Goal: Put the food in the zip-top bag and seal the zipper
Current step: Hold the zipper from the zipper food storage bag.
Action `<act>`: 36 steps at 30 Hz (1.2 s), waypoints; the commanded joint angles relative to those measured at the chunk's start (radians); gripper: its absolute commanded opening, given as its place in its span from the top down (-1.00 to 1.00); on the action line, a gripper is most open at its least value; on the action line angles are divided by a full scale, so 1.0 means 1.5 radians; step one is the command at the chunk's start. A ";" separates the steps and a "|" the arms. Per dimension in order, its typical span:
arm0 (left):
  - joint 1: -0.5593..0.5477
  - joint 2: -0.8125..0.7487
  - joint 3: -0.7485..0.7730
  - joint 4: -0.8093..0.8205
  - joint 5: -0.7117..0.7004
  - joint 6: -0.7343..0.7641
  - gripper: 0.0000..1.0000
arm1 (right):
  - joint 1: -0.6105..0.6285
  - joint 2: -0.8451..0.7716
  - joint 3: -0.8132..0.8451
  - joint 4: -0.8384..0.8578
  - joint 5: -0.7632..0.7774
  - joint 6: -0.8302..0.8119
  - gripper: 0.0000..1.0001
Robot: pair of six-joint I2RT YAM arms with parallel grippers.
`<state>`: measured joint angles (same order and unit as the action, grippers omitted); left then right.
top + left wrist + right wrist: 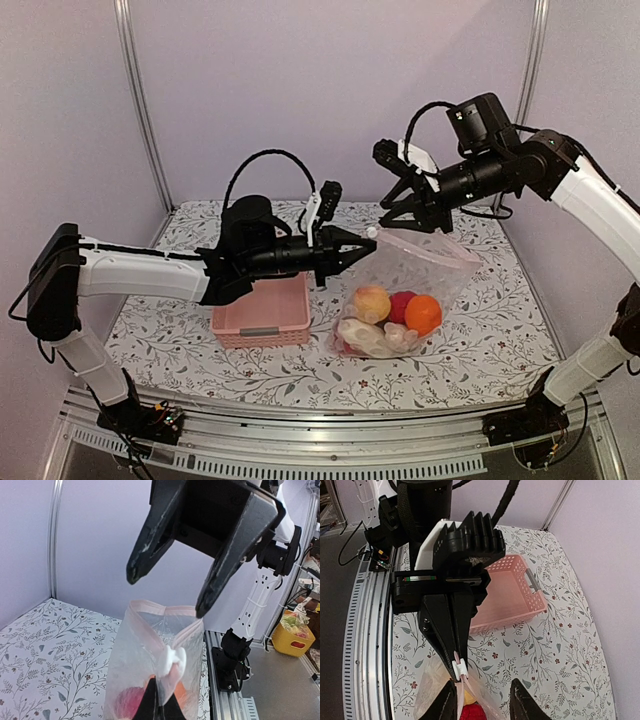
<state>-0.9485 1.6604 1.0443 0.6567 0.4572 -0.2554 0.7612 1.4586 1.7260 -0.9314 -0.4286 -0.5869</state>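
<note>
Crinkled plastic blurs the food (390,312), a heap of yellow, red, orange and white pieces whose shapes are hard to make out. The clear zip-top bag (420,275) stands at table centre, mouth up, at three o'clock from the pink basket (262,312). Its pale zipper (415,236) runs left to right. The left gripper (368,245) pinches the zipper's white slider. The right gripper (392,222) hangs parted above the zipper.

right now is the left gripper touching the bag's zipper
Touching. The right wrist view shows the left gripper shut on the zipper at the bag's mouth.
</note>
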 commanded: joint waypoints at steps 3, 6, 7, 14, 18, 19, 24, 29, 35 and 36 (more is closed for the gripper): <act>0.006 -0.020 -0.004 -0.013 0.010 0.002 1.00 | 0.010 0.041 0.012 -0.013 -0.036 -0.023 0.25; 0.006 -0.020 -0.004 -0.015 0.010 0.003 1.00 | 0.016 0.049 0.012 -0.015 -0.037 -0.025 0.21; 0.006 -0.020 -0.004 -0.015 0.010 0.003 1.00 | 0.017 0.051 0.012 -0.017 -0.038 -0.025 0.21; 0.006 -0.020 -0.003 -0.015 0.011 0.003 1.00 | 0.019 0.053 0.010 -0.021 -0.038 -0.024 0.42; 0.006 -0.022 -0.004 -0.019 0.010 0.004 1.00 | 0.019 0.055 0.010 -0.028 -0.037 -0.025 0.51; 0.006 -0.024 -0.005 -0.020 0.009 0.004 1.00 | 0.020 0.056 0.010 -0.030 -0.037 -0.026 0.51; 0.006 -0.023 -0.006 -0.021 0.008 0.005 1.00 | 0.020 0.065 0.010 -0.041 -0.037 -0.027 0.51; 0.006 -0.024 -0.006 -0.022 0.009 0.005 1.00 | 0.021 0.074 0.012 -0.047 -0.036 -0.028 0.57; 0.006 -0.023 -0.007 -0.025 0.008 0.006 1.00 | 0.021 0.069 0.020 -0.044 -0.036 -0.021 0.64; 0.006 -0.022 -0.007 -0.025 0.007 0.006 1.00 | 0.021 0.069 0.023 -0.047 -0.039 -0.019 0.64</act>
<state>-0.9485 1.6485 1.0439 0.6235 0.4637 -0.2550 0.7856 1.5600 1.7290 -0.9802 -0.4778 -0.6250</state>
